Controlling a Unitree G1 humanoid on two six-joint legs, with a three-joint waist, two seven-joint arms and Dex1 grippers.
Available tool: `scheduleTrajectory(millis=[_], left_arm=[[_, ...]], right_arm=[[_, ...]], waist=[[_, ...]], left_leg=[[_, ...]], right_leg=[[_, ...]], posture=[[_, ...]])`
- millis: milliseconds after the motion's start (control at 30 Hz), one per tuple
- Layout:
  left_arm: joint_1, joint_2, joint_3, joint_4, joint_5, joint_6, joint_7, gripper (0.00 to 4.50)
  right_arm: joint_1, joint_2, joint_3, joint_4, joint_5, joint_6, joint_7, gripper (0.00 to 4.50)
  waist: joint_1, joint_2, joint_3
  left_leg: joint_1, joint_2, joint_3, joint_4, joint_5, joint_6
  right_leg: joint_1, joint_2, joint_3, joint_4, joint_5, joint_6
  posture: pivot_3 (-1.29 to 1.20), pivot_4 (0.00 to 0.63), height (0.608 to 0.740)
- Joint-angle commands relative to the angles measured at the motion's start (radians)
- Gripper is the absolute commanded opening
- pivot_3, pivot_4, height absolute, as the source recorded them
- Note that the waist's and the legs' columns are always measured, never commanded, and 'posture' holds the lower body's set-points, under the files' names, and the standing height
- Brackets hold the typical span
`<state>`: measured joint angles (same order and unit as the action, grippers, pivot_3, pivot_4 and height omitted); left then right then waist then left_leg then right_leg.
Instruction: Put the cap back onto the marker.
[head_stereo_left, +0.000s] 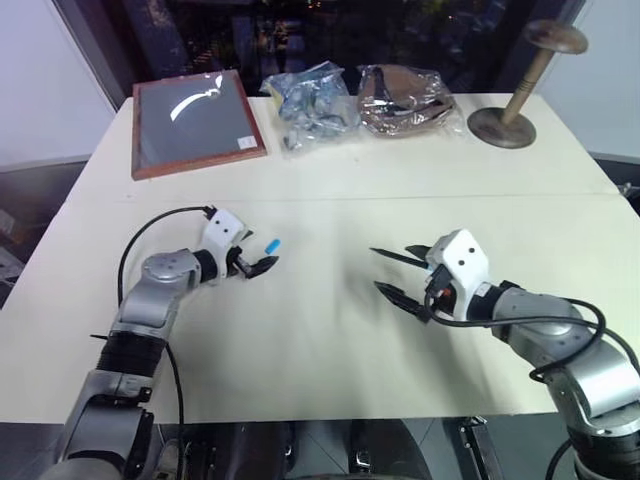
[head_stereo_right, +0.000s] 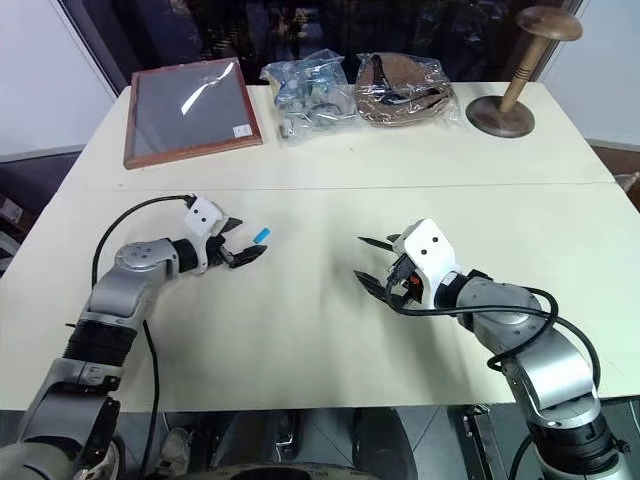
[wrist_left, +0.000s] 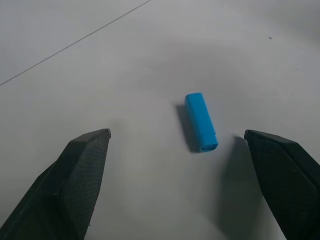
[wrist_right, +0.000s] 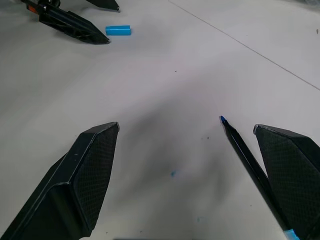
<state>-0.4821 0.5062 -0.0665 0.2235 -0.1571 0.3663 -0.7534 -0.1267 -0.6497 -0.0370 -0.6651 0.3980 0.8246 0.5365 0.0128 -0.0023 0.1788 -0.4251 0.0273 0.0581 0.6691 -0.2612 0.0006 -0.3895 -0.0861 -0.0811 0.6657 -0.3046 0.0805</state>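
Cap (wrist_left: 201, 122) lies on table between open left pincer's (wrist_left: 190, 165) fingers.

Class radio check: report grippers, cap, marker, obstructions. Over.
Both grippers open, left, right. Cap lying free between left fingers. Marker beside right finger. Nothing blocking.

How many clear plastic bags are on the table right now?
2. A crinkled clear plastic bag with bluish contents and a clear plastic bag with brown contents lie side by side at the white table's far edge. Others may be out of frame.

Cap (head_stereo_left: 273, 244) before left claw (head_stereo_left: 262, 262) (on table (head_stereo_left: 330, 330)).
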Motion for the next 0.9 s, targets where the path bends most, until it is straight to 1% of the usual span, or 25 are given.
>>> scheduleTrajectory(millis=[33,167,233,300,367,400,467,500,767,900], left_arm=[[-0.016,-0.007,-0.001,-0.007,0.019,-0.007,0.022,4.5],[-0.029,-0.018,0.001,0.014,0.03,-0.014,0.034,4.5],[-0.035,-0.022,0.003,0.022,0.031,-0.014,0.036,3.95],[-0.04,-0.024,0.003,0.029,0.033,-0.018,0.035,3.19],[-0.05,-0.031,0.0,0.04,0.034,-0.023,0.033,2.07],[-0.055,-0.034,0.0,0.047,0.035,-0.024,0.033,1.63],[-0.059,-0.037,0.0,0.054,0.038,-0.027,0.031,0.48],[-0.059,-0.037,0.0,0.057,0.038,-0.027,0.03,0.07],[-0.032,-0.015,0.009,0.033,0.032,-0.021,0.003,0.07],[-0.003,0.031,0.016,-0.029,-0.001,-0.024,-0.084,0.07]], right_arm=[[-0.007,0.003,-0.007,-0.036,0.011,-0.003,-0.006,4.45],[-0.008,0.007,-0.006,-0.04,0.011,0.001,-0.013,4.45],[-0.01,0.009,-0.005,-0.043,0.012,0.004,-0.018,4.5],[-0.011,0.012,-0.002,-0.047,0.012,0.008,-0.025,4.5],[-0.01,0.013,-0.003,-0.049,0.012,0.008,-0.029,4.5],[-0.01,0.013,-0.003,-0.05,0.013,0.009,-0.031,4.5],[-0.008,0.013,-0.003,-0.051,0.012,0.009,-0.034,4.5],[-0.007,0.014,-0.004,-0.051,0.012,0.008,-0.035,4.5],[-0.007,0.012,-0.003,-0.045,0.016,0.005,-0.035,4.5],[-0.013,-0.001,0.003,-0.019,0.011,-0.01,-0.014,4.5]], waist=[[0.0,0.0,0.0],[0.0,0.0,0.0],[0.0,0.0,0.0],[0.0,0.0,0.0],[0.0,0.0,0.0],[0.0,0.0,0.0],[-0.001,0.0,0.0],[-0.001,0.0,0.0],[-0.001,0.0,0.0],[-0.003,0.0,0.0]], left_leg=[[0.0,0.0,0.0,0.0,0.0,0.0],[0.0,0.0,0.0,0.0,0.0,0.0],[0.0,0.0,0.0,0.0,0.0,0.0],[0.0,0.0,0.0,0.0,0.0,0.0],[0.0,0.0,0.0,0.0,0.0,0.0],[0.0,0.0,0.0,0.0,0.0,0.0],[0.0,0.0,0.0,0.0,0.0,0.0],[0.0,0.0,0.0,0.0,0.0,0.0],[0.0,0.0,0.0,0.0,0.0,0.0],[0.0,0.0,0.0,0.0,0.0,0.0]], right_leg=[[0.0,0.0,0.0,0.0,0.0,0.0],[0.0,0.0,0.0,0.0,0.0,0.0],[0.0,0.0,0.0,0.0,0.0,0.0],[0.0,0.0,0.0,0.0,0.0,0.0],[0.0,0.0,0.0,0.0,0.0,0.0],[0.0,0.0,0.0,0.0,0.0,0.0],[0.0,0.0,0.0,0.0,0.0,0.0],[0.0,0.0,0.0,0.0,0.0,0.0],[0.0,0.0,0.0,0.0,0.0,0.0],[0.0,0.0,0.0,0.0,0.0,0.0]], posture=[[0.0,0.15,0.74],[0.0,0.15,0.74],[0.0,0.15,0.74],[0.0,0.15,0.74],[0.0,0.15,0.74],[0.0,0.15,0.74],[0.0,0.15,0.74],[0.0,0.15,0.74],[0.0,0.15,0.74],[0.0,0.15,0.74]])
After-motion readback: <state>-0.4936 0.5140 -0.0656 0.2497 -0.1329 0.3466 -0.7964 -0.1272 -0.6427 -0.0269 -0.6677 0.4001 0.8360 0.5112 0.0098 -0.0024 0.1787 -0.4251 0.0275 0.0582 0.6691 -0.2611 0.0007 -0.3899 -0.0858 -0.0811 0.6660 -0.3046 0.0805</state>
